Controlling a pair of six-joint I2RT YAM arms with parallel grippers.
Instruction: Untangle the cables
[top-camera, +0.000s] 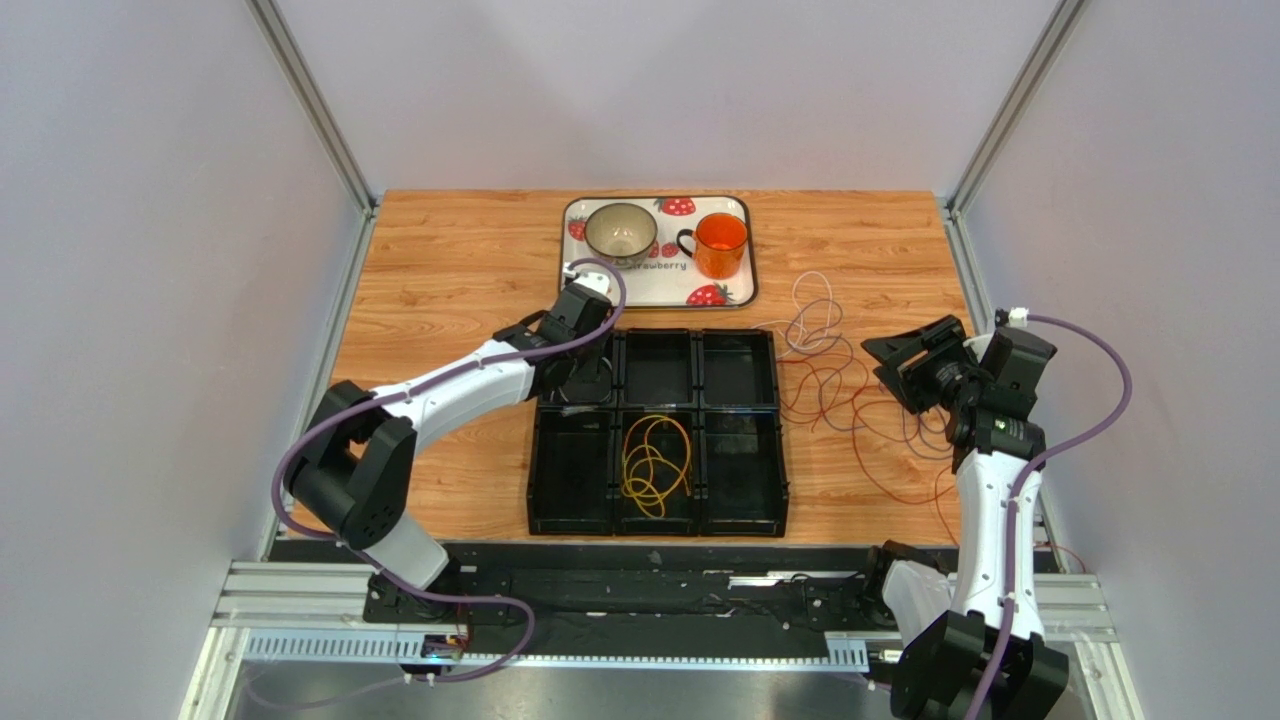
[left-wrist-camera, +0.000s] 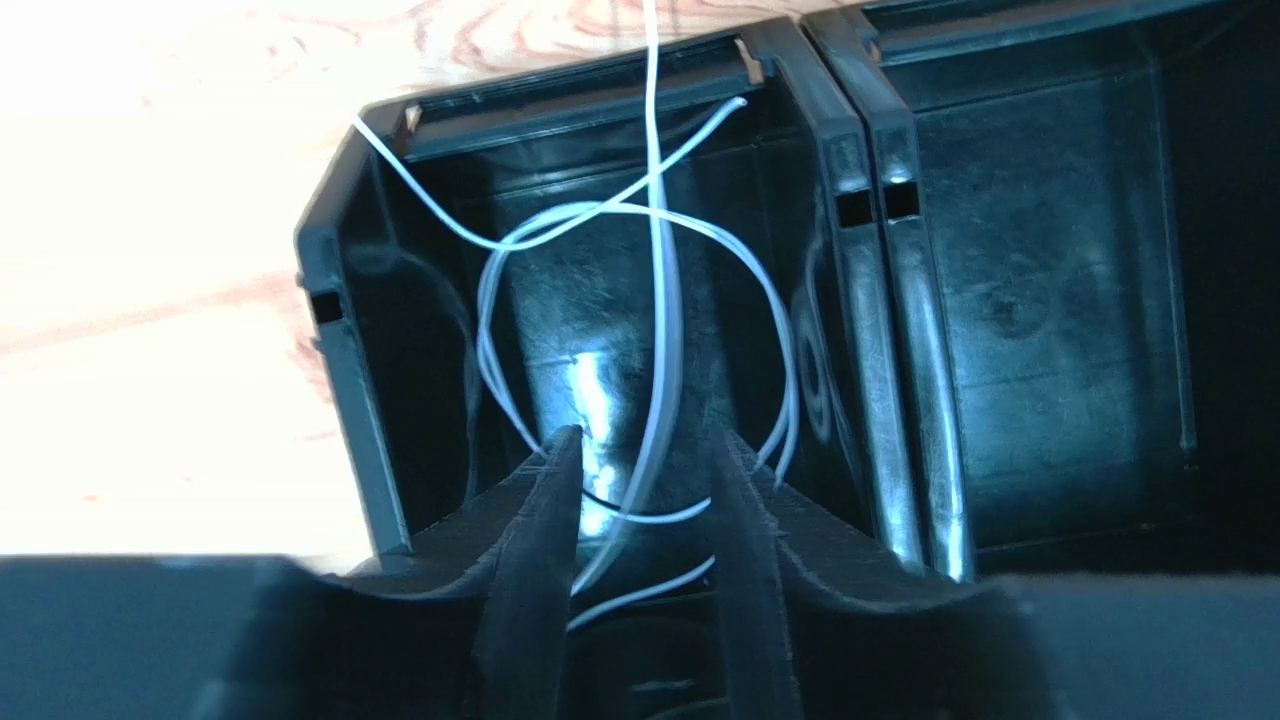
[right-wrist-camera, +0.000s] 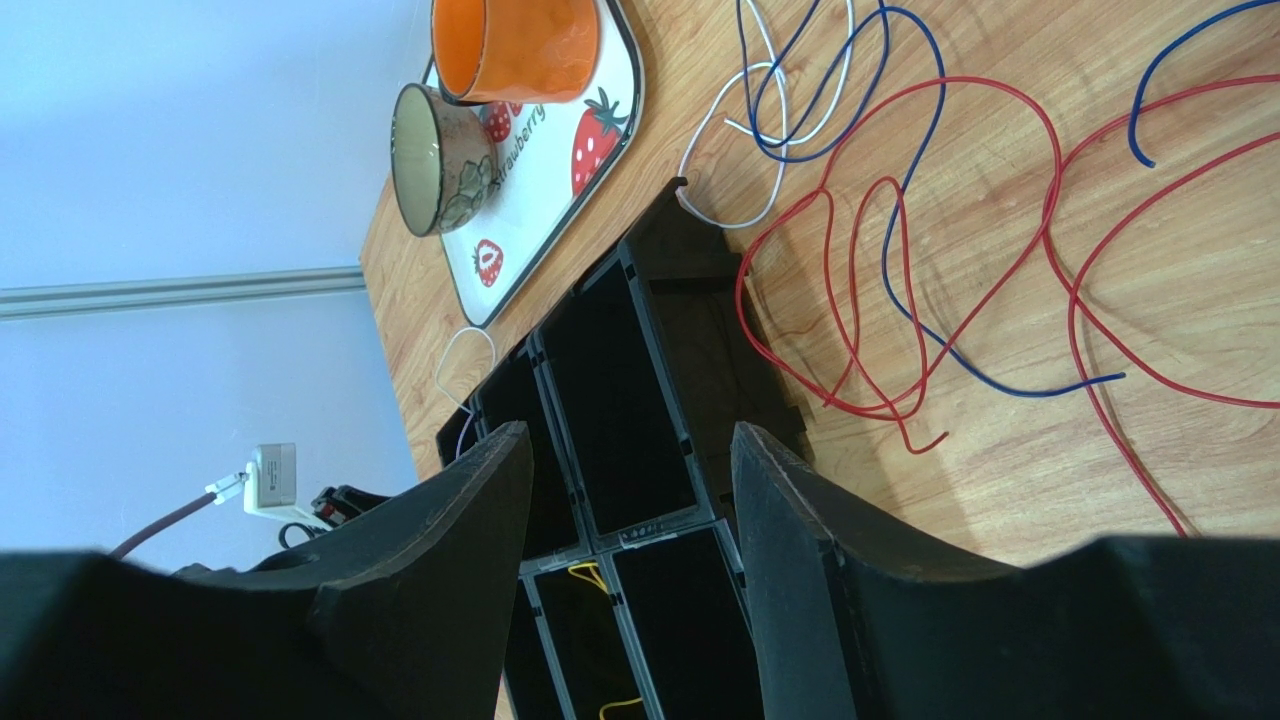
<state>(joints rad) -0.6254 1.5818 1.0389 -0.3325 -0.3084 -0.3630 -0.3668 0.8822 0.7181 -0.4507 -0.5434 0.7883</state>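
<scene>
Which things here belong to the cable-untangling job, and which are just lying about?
Job: white cable, yellow cable, red cables, blue cable, black compartment organizer.
Lying about: strawberry tray, orange mug, patterned cup.

Yellow cable inside black bin

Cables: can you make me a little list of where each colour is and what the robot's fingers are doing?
Yellow cable: coiled in the near middle bin of the black tray
White cable: looped in the far left bin
Red cable, blue cable: tangled on the table, right of the tray
Left fingers: open, over the white cable
Right fingers: open, empty
</scene>
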